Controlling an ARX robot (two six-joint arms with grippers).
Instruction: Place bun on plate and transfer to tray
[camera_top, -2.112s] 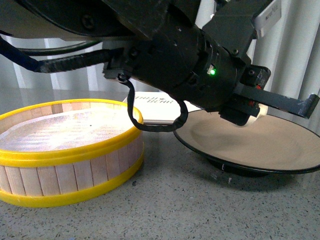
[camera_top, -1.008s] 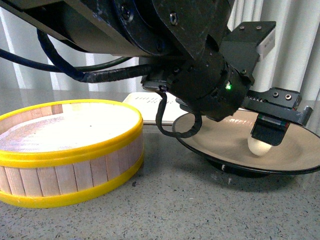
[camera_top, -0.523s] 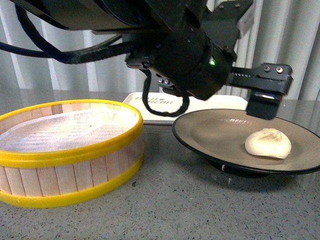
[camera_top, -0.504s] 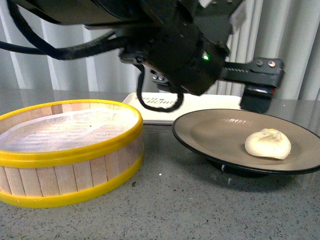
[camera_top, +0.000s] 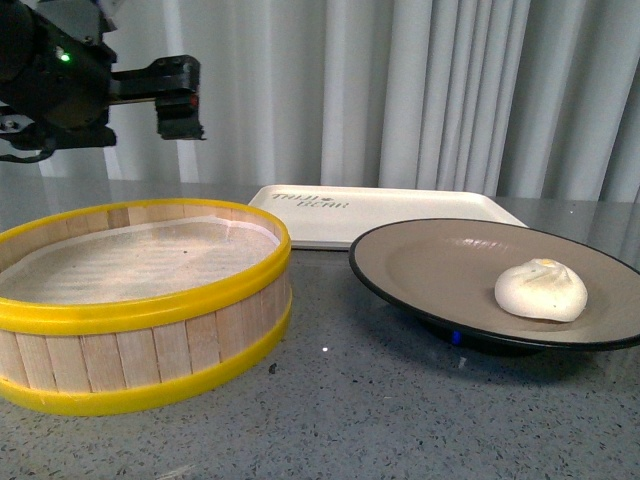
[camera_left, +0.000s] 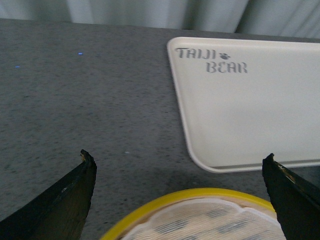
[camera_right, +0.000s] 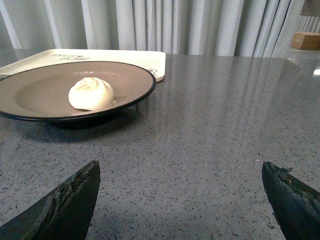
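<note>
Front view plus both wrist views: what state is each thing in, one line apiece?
bun: lying on the plate, not gripped.
plate: on the table, in front of the tray, carrying the bun.
tray: flat on the table, nothing seen on it.
steamer basket: uncovered, no food inside.
left gripper: open, empty, raised over the steamer basket.
right gripper: open, empty, facing the plate.

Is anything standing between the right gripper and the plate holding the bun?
Nothing visible: only grey table lies between the open right gripper and the plate, with the bun on it.
</note>
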